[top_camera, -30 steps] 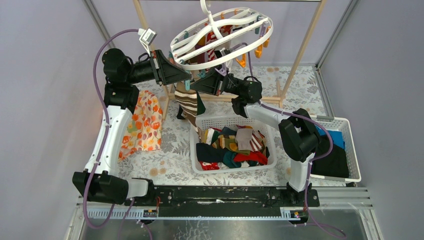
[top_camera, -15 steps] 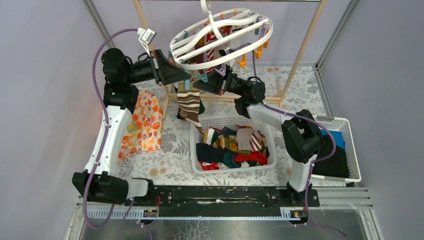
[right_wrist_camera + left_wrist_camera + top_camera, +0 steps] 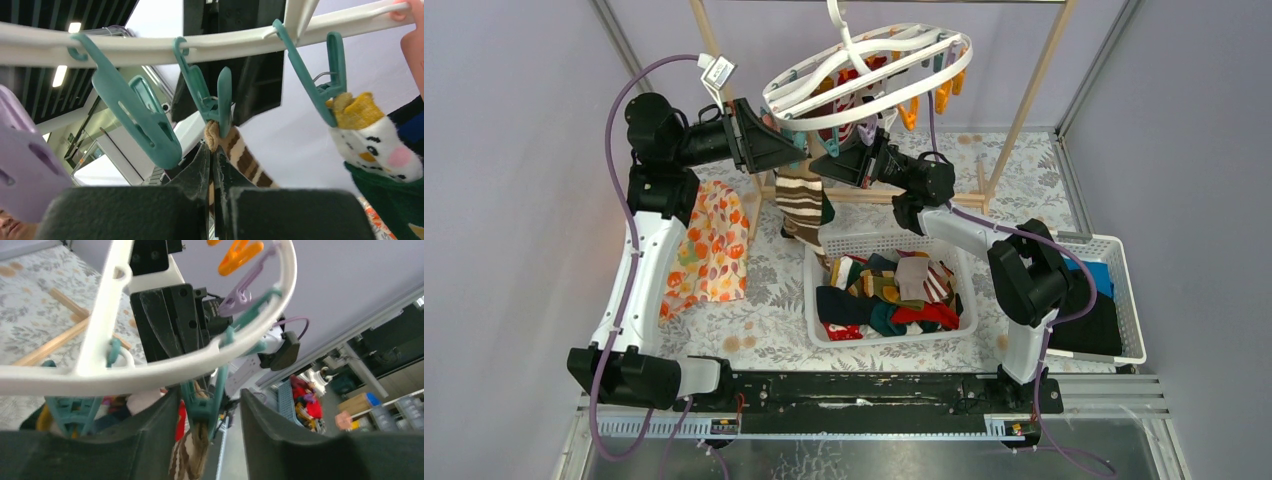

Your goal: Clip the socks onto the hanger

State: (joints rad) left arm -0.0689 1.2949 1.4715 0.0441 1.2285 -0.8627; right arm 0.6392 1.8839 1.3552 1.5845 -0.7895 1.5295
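Note:
The white oval hanger (image 3: 844, 45) hangs tilted at the back, with orange, teal and purple clips under it. A teal clip (image 3: 202, 407) on its rim (image 3: 125, 377) bites the top of a brown striped sock (image 3: 802, 200). My left gripper (image 3: 207, 400) stands open around that clip, which sits near the left finger. From the other side my right gripper (image 3: 214, 152) is shut on the same sock (image 3: 245, 157), just under the clip (image 3: 220, 100). A white face-patterned sock (image 3: 372, 145) hangs from the neighbouring clip. More socks (image 3: 889, 295) lie in the middle basket.
The white basket (image 3: 889, 340) stands at the table's centre. An orange floral cloth (image 3: 709, 245) lies at the left. A second basket (image 3: 1124, 300) at the right holds blue and black clothes. The pale wooden rack (image 3: 1024, 110) stands behind.
My left gripper has spread its jaws off the teal clip, which now grips the striped sock. Hanger and both grippers have hardly moved.

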